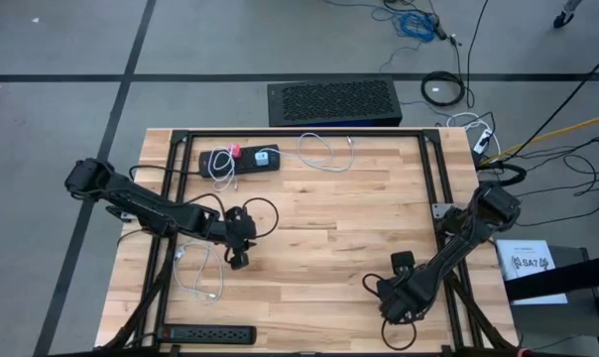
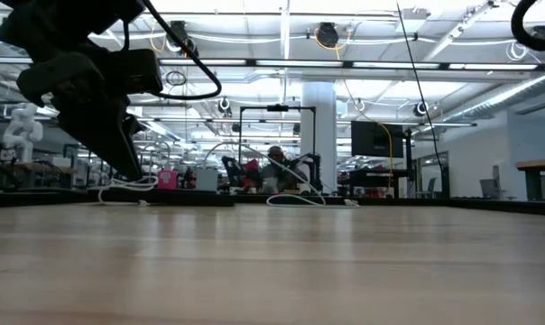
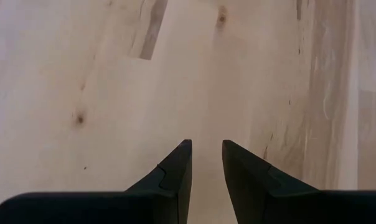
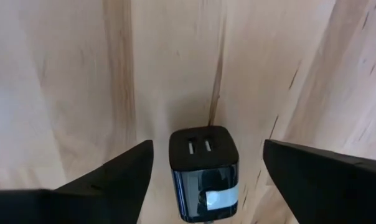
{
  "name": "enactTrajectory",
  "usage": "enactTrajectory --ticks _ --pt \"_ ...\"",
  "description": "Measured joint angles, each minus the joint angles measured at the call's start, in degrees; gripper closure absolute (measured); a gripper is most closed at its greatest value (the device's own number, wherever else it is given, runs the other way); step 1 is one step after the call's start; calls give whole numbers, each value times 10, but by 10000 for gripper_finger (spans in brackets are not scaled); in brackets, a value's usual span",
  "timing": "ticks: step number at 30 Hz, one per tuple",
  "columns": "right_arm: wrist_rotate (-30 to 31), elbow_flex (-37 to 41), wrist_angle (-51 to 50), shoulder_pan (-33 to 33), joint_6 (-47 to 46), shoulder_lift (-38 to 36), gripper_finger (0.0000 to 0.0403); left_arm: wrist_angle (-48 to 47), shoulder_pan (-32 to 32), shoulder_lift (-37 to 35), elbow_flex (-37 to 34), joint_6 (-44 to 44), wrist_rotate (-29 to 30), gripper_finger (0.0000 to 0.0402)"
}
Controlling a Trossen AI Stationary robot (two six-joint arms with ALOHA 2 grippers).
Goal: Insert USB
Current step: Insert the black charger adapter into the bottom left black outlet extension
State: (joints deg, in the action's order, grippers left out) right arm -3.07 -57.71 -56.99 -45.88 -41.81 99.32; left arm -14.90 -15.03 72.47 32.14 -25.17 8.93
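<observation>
Right gripper [image 4: 203, 155] jaws wide, straddling black charger [image 4: 205, 168] near-right on tabletop [image 1: 319, 248]; left jaws part-open, empty; off-centre closing could topple charger.

Wooden bench [image 1: 329, 228]; black perforated box [image 1: 333, 103] on the floor beyond it; person [image 2: 274, 165] in the background.

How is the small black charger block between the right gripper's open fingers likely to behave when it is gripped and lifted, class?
The black charger block is boxy with flat sides, so it will probably stay rigid and not roll. Its glossy casing may slip a little between the right gripper's fingers. It looks compact, so likely light. Standing alone on the wooden table, it might tip if nudged.
</observation>
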Motion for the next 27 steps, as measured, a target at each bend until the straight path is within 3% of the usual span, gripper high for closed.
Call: enactTrajectory --ticks 4,10,11,19,24,27 --pt "-3 0 4 -1 -8 12 142 0 0 0 0 0 -1 307" --pt "-41 9 31 -1 -18 24 281 1 0 0 0 0 -34 307" --pt "-44 12 36 -1 -20 24 288 1 0 0 0 1 -40 307" --pt "-12 9 57 23 -32 7 287 -32 -1 -14 6 4 -72 338" --pt "113 6 124 58 -28 -28 287 -198 -27 -48 71 0 -119 392" --pt "157 6 186 89 8 -39 287 -322 -63 -59 123 -14 -142 395"
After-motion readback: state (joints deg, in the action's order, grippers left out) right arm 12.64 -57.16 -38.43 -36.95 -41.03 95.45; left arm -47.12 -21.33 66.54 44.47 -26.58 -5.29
